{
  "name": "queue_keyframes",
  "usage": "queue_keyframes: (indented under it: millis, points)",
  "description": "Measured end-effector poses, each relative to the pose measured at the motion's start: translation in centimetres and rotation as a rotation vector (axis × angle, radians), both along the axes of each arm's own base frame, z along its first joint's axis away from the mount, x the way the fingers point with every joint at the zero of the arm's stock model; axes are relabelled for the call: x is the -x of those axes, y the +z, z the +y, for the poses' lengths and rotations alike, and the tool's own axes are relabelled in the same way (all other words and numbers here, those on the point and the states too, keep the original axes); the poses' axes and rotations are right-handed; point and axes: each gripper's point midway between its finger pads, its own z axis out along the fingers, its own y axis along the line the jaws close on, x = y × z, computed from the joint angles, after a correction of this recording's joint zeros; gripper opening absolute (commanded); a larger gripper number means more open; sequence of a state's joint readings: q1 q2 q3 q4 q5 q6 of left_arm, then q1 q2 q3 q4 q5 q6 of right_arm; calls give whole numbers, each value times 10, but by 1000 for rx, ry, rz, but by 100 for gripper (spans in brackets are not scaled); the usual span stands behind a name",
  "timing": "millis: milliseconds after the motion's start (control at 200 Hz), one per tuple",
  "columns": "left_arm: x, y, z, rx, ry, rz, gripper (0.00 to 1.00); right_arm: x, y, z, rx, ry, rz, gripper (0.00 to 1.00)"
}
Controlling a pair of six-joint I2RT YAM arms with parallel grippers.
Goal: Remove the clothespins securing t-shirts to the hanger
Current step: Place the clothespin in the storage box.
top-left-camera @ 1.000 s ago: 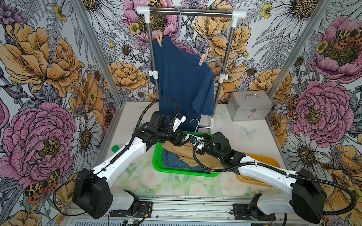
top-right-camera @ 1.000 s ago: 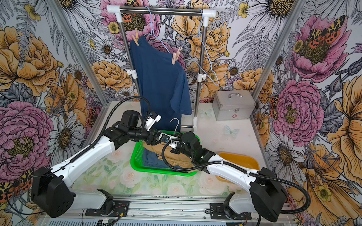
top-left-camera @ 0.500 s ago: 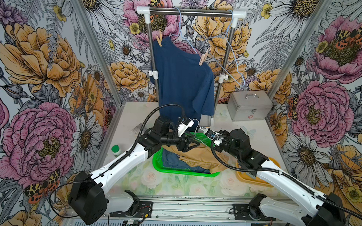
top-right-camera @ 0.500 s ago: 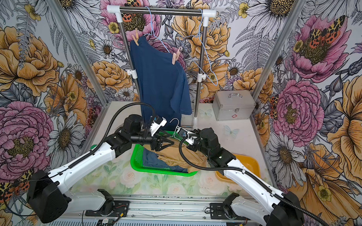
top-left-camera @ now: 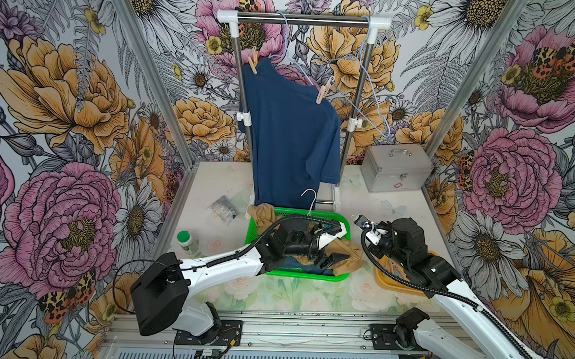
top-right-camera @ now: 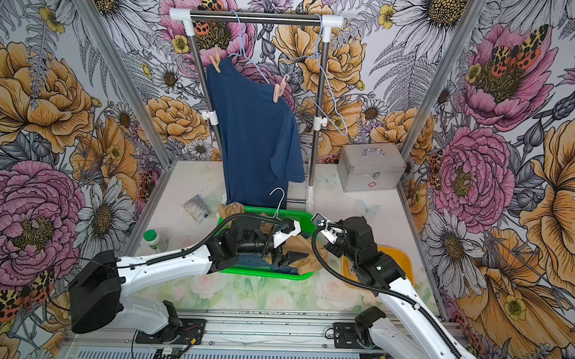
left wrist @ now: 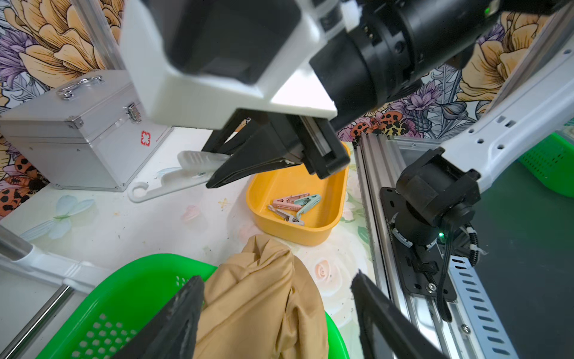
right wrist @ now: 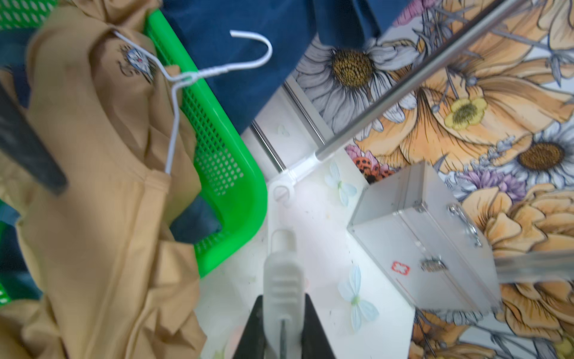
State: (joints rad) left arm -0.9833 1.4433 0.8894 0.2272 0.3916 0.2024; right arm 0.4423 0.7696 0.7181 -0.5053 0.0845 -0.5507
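Observation:
A navy t-shirt [top-left-camera: 291, 137] [top-right-camera: 258, 136] hangs on a blue wire hanger [top-left-camera: 285, 55] from the rail, with two peach clothespins [top-left-camera: 252, 64] [top-left-camera: 322, 94] on its shoulders. A tan t-shirt [top-left-camera: 346, 258] [left wrist: 257, 304] on a white wire hanger [right wrist: 186, 74] lies in the green basket [top-left-camera: 302, 276] over navy cloth. My left gripper [left wrist: 276, 279] [top-left-camera: 337, 257] hangs open just above the tan shirt. Right of the basket, my right gripper [right wrist: 282, 300] [left wrist: 211, 169] is shut on a white clothespin [right wrist: 283, 264]. Three clothespins [left wrist: 293, 206] lie in the yellow tray [left wrist: 295, 230].
A silver case [top-left-camera: 395, 167] stands at the back right. A green-capped bottle [top-left-camera: 186, 241] and a clear bag [top-left-camera: 224, 209] lie left of the basket. An empty blue hanger [top-left-camera: 377, 101] hangs at the rail's right end. The rack's posts [top-left-camera: 346, 139] stand behind the basket.
My right gripper has pulled away from the tan shirt to the right, carrying the white clothespin. My left gripper has opened wider and shifted right over the shirt.

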Motion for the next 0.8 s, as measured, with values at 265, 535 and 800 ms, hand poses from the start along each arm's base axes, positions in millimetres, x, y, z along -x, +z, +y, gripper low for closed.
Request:
queue_keyframes:
  millis: [265,535,800]
  points:
    - [-8,-15,-40,4,7,-25,76,24,-28,-62,70,-205,70,1]
    - [-17,-9,-75,42,-6,-35,77,56,-72,-94,150,-294,225,1]
    - [-21,-30,-87,17,-10,4,77,69,-112,-108,229,-314,394,1]
